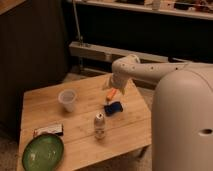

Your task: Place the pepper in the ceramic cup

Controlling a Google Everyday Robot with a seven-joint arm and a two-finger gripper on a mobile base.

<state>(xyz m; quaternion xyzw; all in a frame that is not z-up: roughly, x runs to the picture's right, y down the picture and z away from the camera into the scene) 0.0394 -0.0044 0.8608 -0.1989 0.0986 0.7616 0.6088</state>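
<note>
- At the wooden table's (45,107) far edge, the gripper (110,89) is hanging with jaws spread wide, well above the pepper (113,94); there is no contact.
- The arm (145,72) is reaching in from the right, its wrist bending downward.
- The pepper is lying well apart from the ceramic cup (67,100).
- The wrist is covering only the top of the gripper.

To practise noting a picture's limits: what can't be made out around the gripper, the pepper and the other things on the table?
- Pepper: its far end is hidden by the gripper.
- Ceramic cup: its inside is too blurred to judge.
- Bottle: its label is too small to read.
</note>
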